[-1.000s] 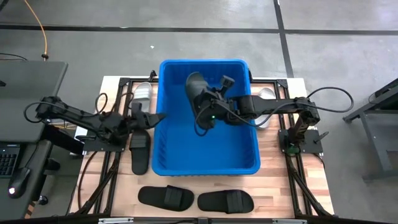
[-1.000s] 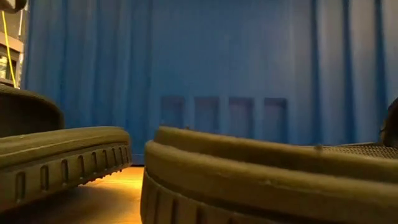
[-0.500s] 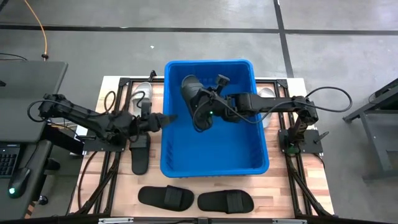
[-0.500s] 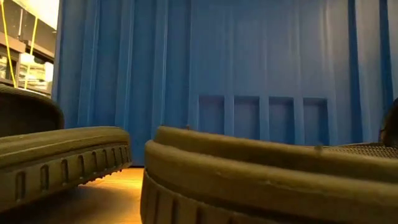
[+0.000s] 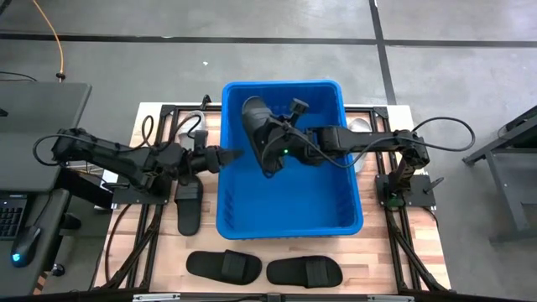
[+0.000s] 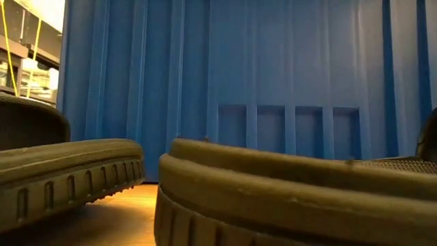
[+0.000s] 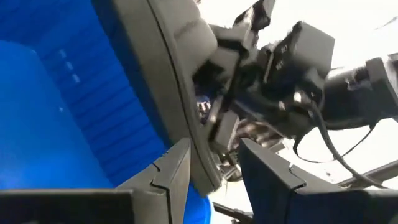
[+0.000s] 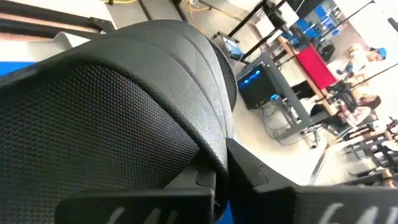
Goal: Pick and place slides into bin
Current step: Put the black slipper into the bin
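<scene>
So the right tool (image 5: 267, 144) is out over the far left part of the blue bin (image 5: 289, 225), clamped tight on a black slide (image 5: 256, 117) that it's holding up in the air above the bin, tipped up rather than flat. The right wrist view is about half textured black slide (image 8: 112, 118) with the dark fingers (image 8: 249, 168) pinching its edge, and the room fills the right side. The left tool (image 5: 228, 156) is reaching across from the left side and sits right at the bin's left rim, fingers (image 7: 168, 174) a little apart with nothing between them; they're up in the air just over the rim, pointing toward the slide the right tool is holding. Rest of the slides: one black one (image 5: 188, 205) on the worktop (image 5: 373, 243) just left of the bin, partly under the left arm, and two more black ones (image 5: 223, 266) (image 5: 304, 271) side by side along the near edge in front of the bin. A pale one (image 5: 191, 126) peeks out at the far left corner beside the bin, and another pale one (image 5: 361, 127) is on the right side, mostly hidden under the right arm. The low view is just the two near black slides (image 6: 61, 171) (image 6: 293, 198) up close with the bin's ribbed wall (image 6: 273, 75) behind them.
</scene>
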Tool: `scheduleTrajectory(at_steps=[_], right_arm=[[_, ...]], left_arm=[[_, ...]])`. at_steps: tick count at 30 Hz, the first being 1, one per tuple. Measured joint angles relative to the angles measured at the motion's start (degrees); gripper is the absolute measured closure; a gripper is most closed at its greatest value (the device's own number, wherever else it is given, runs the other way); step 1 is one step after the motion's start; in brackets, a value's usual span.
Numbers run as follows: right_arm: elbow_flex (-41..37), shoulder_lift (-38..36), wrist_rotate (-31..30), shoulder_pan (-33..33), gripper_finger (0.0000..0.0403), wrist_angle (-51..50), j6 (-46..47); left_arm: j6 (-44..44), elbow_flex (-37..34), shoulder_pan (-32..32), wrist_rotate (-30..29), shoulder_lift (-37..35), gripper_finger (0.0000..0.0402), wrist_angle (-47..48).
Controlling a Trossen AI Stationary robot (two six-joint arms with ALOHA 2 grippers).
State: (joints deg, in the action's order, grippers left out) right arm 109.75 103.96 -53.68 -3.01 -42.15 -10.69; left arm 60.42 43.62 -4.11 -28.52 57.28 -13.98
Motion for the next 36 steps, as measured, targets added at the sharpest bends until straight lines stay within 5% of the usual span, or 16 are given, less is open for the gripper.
scheduleTrajectory(at_steps=[10, 22, 36], right_arm=[[0.00, 0.00, 0.68, -1.00, 0.0403, 3.41, -1.56], [0.00, 0.09, -1.28, -1.44, 0.0403, 2.39, -2.42], [0.00, 0.11, -3.01, -3.41, 0.0403, -0.34, -3.32]], left_arm=[[2.30, 0.00, 0.00, 2.72, 3.62, 0.0265, -4.44], [2.85, -0.02, 0.00, 4.09, 6.36, 0.0154, -9.24], [3.02, -0.02, 0.03, 4.02, 6.36, 0.0178, -5.49]])
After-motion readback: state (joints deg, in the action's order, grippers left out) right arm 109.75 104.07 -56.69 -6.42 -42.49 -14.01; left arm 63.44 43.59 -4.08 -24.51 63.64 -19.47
